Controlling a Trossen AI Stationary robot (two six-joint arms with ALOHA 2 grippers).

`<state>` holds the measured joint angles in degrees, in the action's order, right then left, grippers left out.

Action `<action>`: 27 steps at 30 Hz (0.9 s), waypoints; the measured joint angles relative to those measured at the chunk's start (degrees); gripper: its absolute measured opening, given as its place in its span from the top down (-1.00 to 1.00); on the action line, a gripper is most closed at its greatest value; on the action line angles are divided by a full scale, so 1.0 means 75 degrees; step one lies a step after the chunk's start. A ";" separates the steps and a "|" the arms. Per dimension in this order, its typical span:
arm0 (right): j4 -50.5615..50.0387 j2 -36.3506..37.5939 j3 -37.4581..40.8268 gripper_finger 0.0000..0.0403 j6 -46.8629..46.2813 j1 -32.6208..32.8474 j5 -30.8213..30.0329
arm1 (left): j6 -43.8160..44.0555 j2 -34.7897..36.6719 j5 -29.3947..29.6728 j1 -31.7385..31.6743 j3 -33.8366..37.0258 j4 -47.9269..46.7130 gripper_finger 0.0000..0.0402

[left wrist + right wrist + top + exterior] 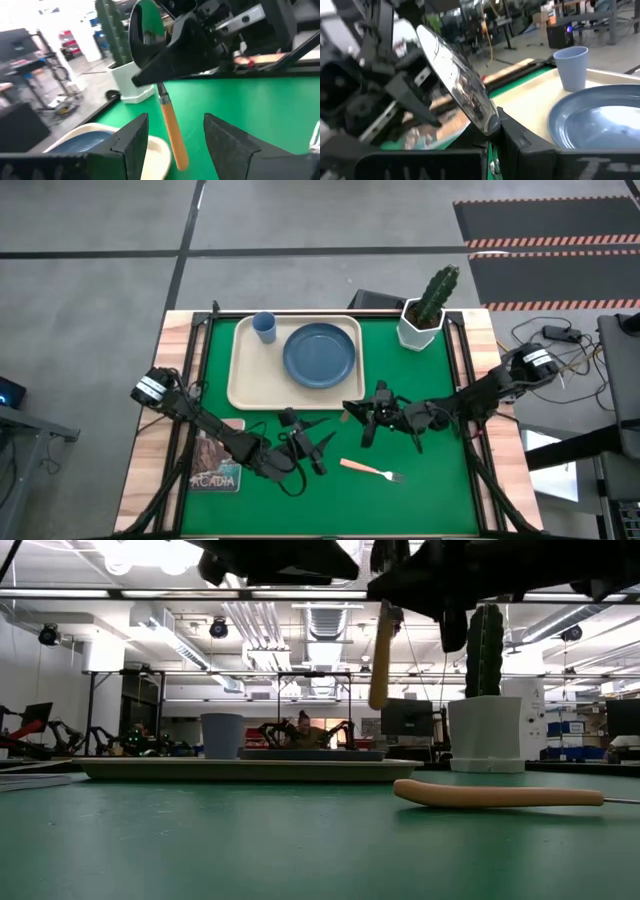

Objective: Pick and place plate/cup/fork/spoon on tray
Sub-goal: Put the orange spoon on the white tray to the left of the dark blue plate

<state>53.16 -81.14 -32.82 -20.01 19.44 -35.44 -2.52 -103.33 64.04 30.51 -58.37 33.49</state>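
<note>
- The spoon (172,131) has a silver rounded bowl (457,82) and an orange-tan handle; it hangs handle-down, clear of the counter, from the right tool (372,418), whose fingers are closed on its neck just below the bowl.
- The fork (371,470), with a silver tined head and a light orange-tan handle, lies flat on the green mat (440,490), near and just below the right tool in the overhead view, not touching it.
- The left tool (312,442) hovers beside the right one, its fingers (132,137) partly open with nothing between them; the hanging spoon handle shows just ahead of its gap.
- The counter is wood-edged and covered by the green mat; a book or card (214,465) marked "ACADIA" lies under the left arm.
- A white pot with a green cactus (428,305) stands at the mat's far corner, beyond the right tool.
- Behind lies a large room with ceiling lights, pipes and racks.
- The cream tray (243,385), beyond both tools, holds the slate-blue plate (320,355) and the light-blue cup (264,327) upright at its far corner.
</note>
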 joint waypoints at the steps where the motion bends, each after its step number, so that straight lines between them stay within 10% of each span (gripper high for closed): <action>1: 0.0326 -0.0137 0.0018 0.96 -0.0019 0.0000 -0.0053 | 0.0000 0.0000 0.0164 0.0048 0.0000 -0.0040 0.15; 14: 0.4836 -0.2507 0.0041 0.96 -0.0338 0.0003 -0.0097 | 0.0285 -0.0471 -0.0098 -0.0173 -0.0273 0.0305 0.15; 27: 0.4887 -0.2480 0.0009 0.96 0.0008 0.0052 -0.0097 | 0.1224 -0.0874 0.0161 -0.0619 -0.0265 0.0288 0.31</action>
<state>89.82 -99.74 -32.75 -19.95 19.84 -36.16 6.66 -109.89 65.25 25.87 -60.36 35.66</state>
